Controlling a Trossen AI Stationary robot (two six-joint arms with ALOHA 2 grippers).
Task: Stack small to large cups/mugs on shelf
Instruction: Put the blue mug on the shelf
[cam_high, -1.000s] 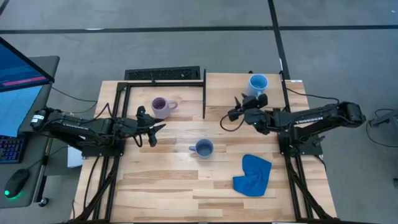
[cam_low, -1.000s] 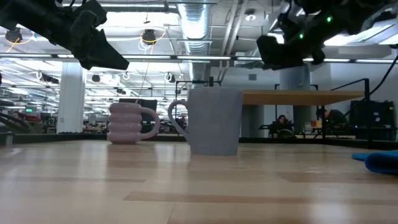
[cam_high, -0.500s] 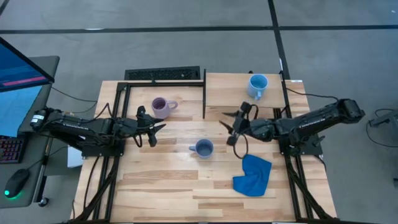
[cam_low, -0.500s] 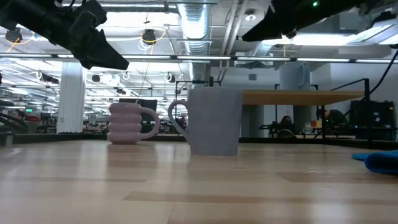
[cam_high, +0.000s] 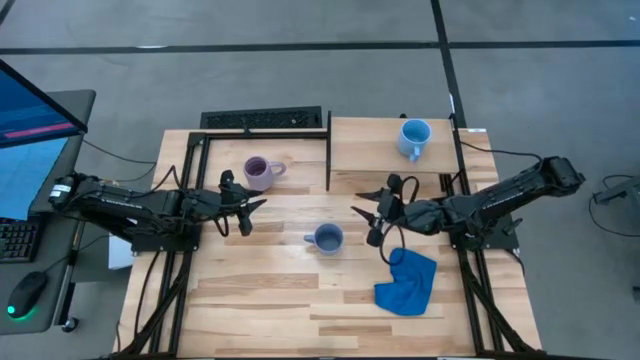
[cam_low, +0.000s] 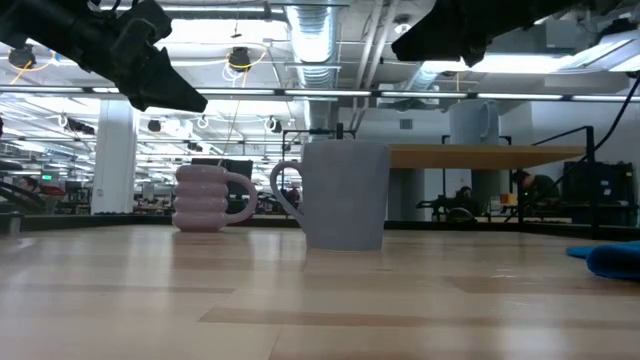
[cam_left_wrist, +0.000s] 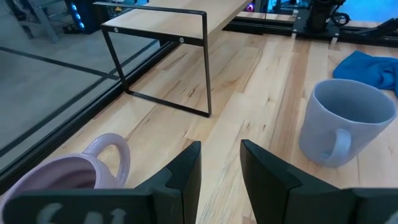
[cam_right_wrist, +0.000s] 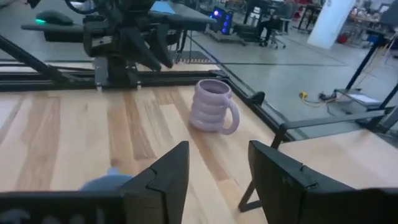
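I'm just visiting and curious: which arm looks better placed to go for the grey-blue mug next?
Probably the right. Its right gripper hangs open beside the grey-blue mug, nearer the shelf; the left gripper waits by the lilac mug.

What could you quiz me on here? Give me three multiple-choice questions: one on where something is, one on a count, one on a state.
1. Where is the light blue mug?
A. on the shelf
B. on the blue cloth
C. in a gripper

2. How many mugs are there?
A. two
B. three
C. four

3. What are the right gripper's jaws doing?
A. gripping a mug
B. shut on the cloth
C. open, holding nothing

Answers: 1 A, it stands on the pale panel. 2 B, with the purple mug and grey-blue mug on the table. 3 C, its jaws stand apart beside the grey-blue mug.
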